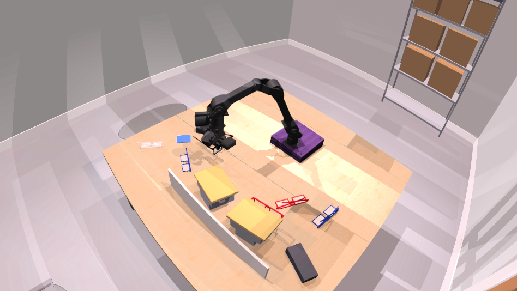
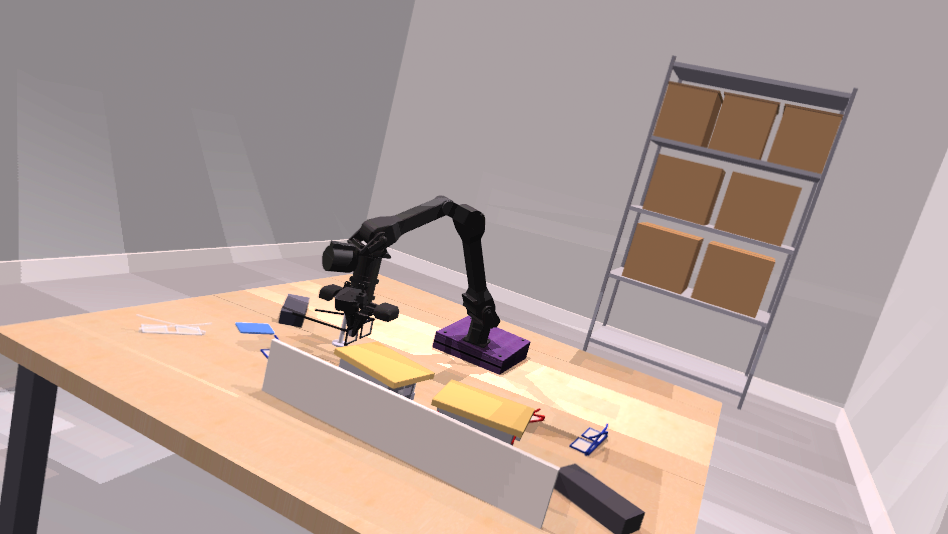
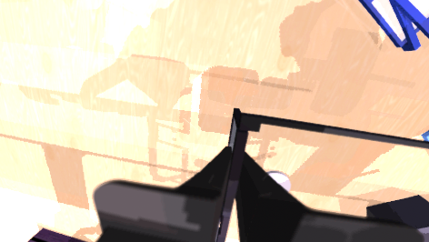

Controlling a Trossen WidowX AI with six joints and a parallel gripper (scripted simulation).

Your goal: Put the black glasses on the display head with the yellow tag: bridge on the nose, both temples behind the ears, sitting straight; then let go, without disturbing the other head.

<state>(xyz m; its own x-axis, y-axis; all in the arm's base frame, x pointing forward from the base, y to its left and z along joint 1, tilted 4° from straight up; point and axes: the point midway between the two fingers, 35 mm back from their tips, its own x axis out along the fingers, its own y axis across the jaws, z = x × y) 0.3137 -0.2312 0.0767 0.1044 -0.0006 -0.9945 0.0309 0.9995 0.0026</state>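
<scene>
My gripper (image 1: 217, 146) (image 2: 353, 326) (image 3: 233, 153) is shut on the black glasses (image 2: 325, 325) (image 3: 336, 130), holding them above the table at the left, in front of the first head. In the wrist view their front stands between the fingertips and one temple stretches to the right. Two grey display heads show from behind in the top view, the first head (image 1: 213, 200) nearer the gripper, the second head (image 1: 246, 232) further right. Yellow slabs (image 1: 217, 184) (image 1: 254, 218) cover their tops. A red bar (image 1: 267, 206) shows at the second head's front. Faces and tags are hidden.
A small stand (image 3: 278, 180) with a pale round base is under the gripper. A grey wall (image 1: 217, 225) (image 2: 398, 431) runs behind the heads. Blue glasses (image 1: 189, 164), a blue card (image 1: 183, 138) (image 2: 254, 328) and clear glasses (image 2: 172, 331) lie left. A dark block (image 1: 301, 261) lies right.
</scene>
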